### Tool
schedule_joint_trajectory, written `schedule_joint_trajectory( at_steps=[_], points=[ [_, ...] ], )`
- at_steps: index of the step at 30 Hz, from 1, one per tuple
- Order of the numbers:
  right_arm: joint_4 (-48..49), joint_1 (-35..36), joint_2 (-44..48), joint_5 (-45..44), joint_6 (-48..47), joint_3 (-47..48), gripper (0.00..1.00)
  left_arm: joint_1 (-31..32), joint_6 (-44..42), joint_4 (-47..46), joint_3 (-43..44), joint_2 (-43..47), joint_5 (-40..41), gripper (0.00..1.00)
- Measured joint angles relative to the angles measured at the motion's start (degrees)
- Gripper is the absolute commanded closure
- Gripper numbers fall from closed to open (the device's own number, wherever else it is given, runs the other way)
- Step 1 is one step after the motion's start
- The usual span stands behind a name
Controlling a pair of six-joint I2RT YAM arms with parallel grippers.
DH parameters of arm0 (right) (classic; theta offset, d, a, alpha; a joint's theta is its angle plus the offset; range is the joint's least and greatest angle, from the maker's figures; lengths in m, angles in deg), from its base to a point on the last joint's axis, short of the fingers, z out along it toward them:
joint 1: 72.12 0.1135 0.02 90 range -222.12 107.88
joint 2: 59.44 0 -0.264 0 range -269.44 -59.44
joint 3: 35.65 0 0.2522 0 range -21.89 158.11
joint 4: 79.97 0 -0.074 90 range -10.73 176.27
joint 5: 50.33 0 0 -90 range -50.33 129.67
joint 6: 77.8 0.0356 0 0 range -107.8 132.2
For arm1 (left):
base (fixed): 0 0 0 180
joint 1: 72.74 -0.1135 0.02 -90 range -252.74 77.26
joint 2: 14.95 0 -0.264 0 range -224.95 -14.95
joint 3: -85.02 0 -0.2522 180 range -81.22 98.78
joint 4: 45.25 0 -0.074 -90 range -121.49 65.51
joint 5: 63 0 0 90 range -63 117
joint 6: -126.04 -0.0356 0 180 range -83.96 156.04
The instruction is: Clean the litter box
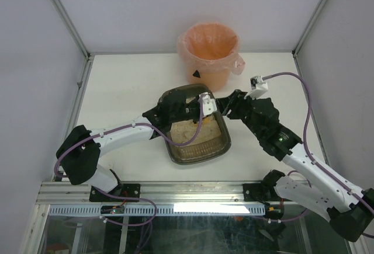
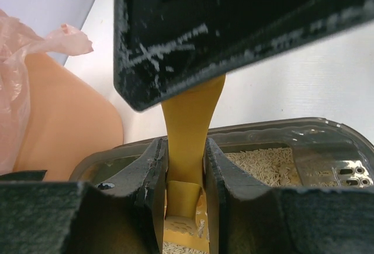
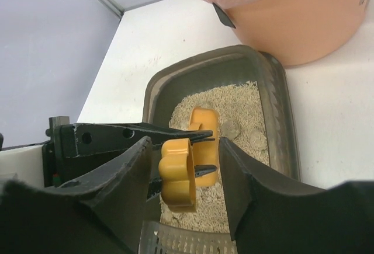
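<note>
Colour rundown: the litter box (image 3: 169, 84) is a dark grey-brown, a bit see-through at the rim. The litter (image 3: 234, 105) inside is pale beige and grainy-looking. The scoop (image 3: 178, 172) is a solid mustard yellow. The bucket (image 1: 213, 76) is orange-pink, and its bag (image 1: 236, 64) is a thin, translucent pink. The table (image 1: 123, 90) is plain off-white, and the walls (image 1: 35, 44) are a pale lavender-grey. The arms (image 1: 310, 166) are white with black joints, and their cables (image 1: 304, 90) are purple.

I look at every view, and I can't read any words, numbers or signs anywhere.
</note>
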Motion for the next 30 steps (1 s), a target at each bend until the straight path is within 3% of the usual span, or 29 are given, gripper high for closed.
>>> schedule_joint_trajectory(
  at_steps=[11, 20, 23, 26, 28, 30],
  points=[
    [6.1, 5.5, -5.6, -8.4, -3.1, -0.8, 0.61, 0.0, 2.7, 0.0, 1.4, 0.0, 3.5, 1.0],
    [7.3, 6.6, -6.3, -10.9, -4.0, -1.2, 0.86, 0.0, 3.3, 0.0, 1.4, 0.0, 4.7, 0.98],
    [7.6, 6.8, -6.3, -11.1, -4.2, -1.3, 0.98, 0.0, 3.3, 0.0, 1.4, 0.0, 4.7, 0.74],
    [7.7, 6.8, -6.3, -11.1, -4.4, -1.3, 1.0, 0.0, 3.5, -0.2, 1.4, 0.0, 4.7, 0.29],
    [7.9, 6.8, -6.3, -11.5, -4.7, -1.4, 1.0, 0.0, 3.5, -0.3, 1.4, 0.0, 4.7, 0.17],
    [8.0, 6.7, -6.3, -11.6, -4.9, -1.6, 1.0, -0.1, 3.5, -0.4, 1.4, 0.3, 4.6, 0.11]
  ],
)
